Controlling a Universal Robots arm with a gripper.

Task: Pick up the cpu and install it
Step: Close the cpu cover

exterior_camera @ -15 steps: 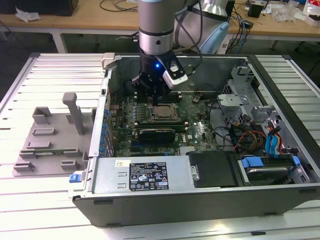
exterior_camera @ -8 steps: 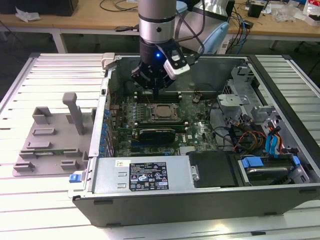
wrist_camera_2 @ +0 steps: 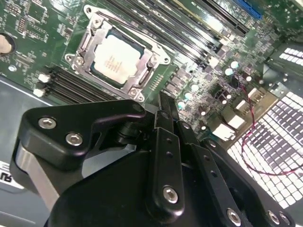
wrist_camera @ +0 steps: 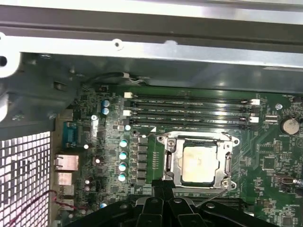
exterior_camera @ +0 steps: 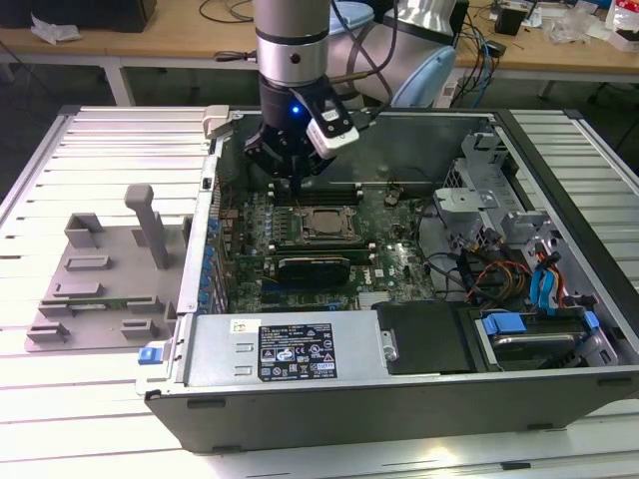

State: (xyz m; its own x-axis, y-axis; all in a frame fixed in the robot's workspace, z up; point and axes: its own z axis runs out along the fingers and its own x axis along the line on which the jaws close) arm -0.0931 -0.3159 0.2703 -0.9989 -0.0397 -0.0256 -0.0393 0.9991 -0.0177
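**Exterior view**
- Computer case (exterior_camera: pixel 399 389): lies open on the slatted tabletop (exterior_camera: pixel 70 419), so the circuit board (exterior_camera: pixel 399 264) faces up and can be reached from above.
- End effector (exterior_camera: pixel 297 182): hangs low inside the case on the arm, just beside the far edge of the socket (exterior_camera: pixel 318 222).
- Grey tray (exterior_camera: pixel 95 284): sits on the tabletop at the exterior view's left, right beside the case. It has moulded recesses and an upright post, and is judged to be a stand for loose parts.

**Second wrist view**
- Cpu (wrist_camera_2: pixel 116 59): lies silver top up, flat and square inside the socket's metal frame. Because it lies level with the frame around it, it is judged to be in its installed position.
- End effector (wrist_camera_2: pixel 166 106): its black fingers are drawn together to one tip with nothing between them. The tip is clear of the cpu, near a corner of the socket.

**First wrist view**
- Cpu (wrist_camera: pixel 199 163): seated in the socket, with the frame on all four sides.
- End effector (wrist_camera: pixel 163 184): closed and empty, near the frame's edge and not touching the chip.
- Memory slots (wrist_camera: pixel 189 111): long dark rows between the socket and the case wall.
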